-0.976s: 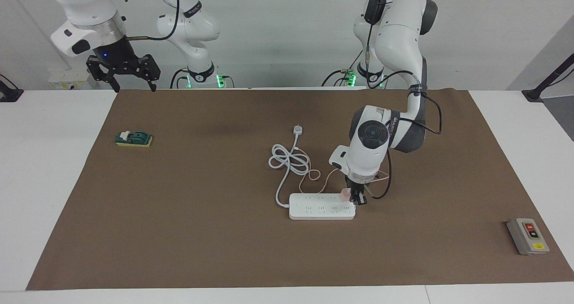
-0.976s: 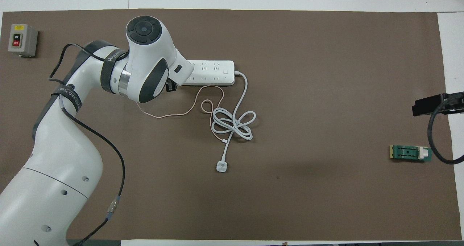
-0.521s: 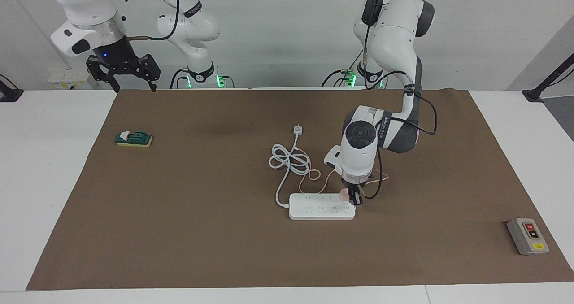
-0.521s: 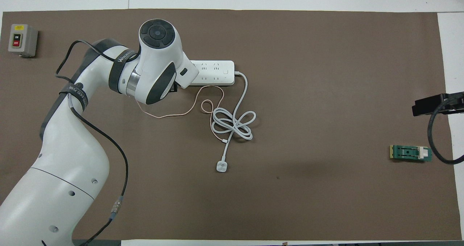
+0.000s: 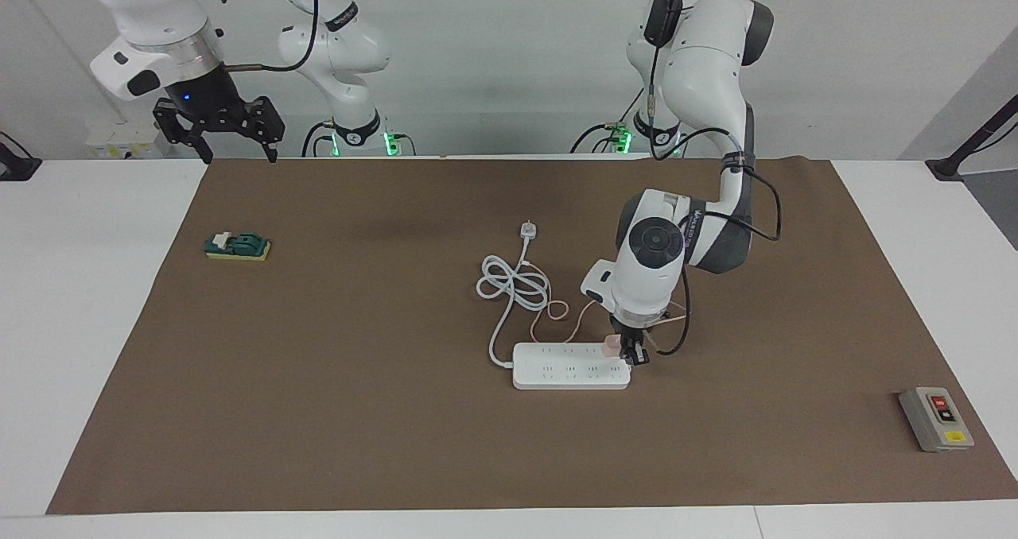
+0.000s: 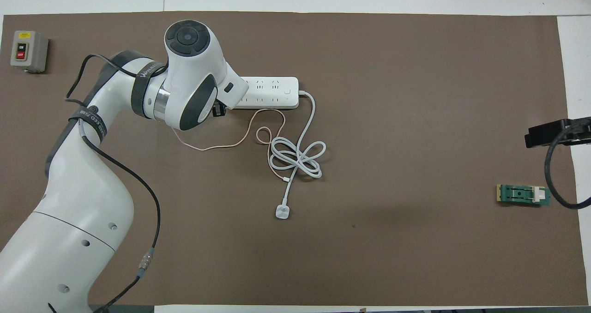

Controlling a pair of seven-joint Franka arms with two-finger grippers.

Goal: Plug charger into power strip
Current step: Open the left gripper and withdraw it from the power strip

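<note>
We see left gripper (image 5: 628, 353) clamped on the charger (image 5: 610, 347), at the power strip's (image 5: 569, 366) left-arm end, nearer-robot row. Right gripper (image 5: 231, 137) waits spread, raised at the mat's (image 5: 318, 412) side edge.

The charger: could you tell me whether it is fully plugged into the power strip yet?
Cannot tell. The charger sits upright on the power strip at the left arm's end, beside the left gripper; its prongs are hidden.
</note>
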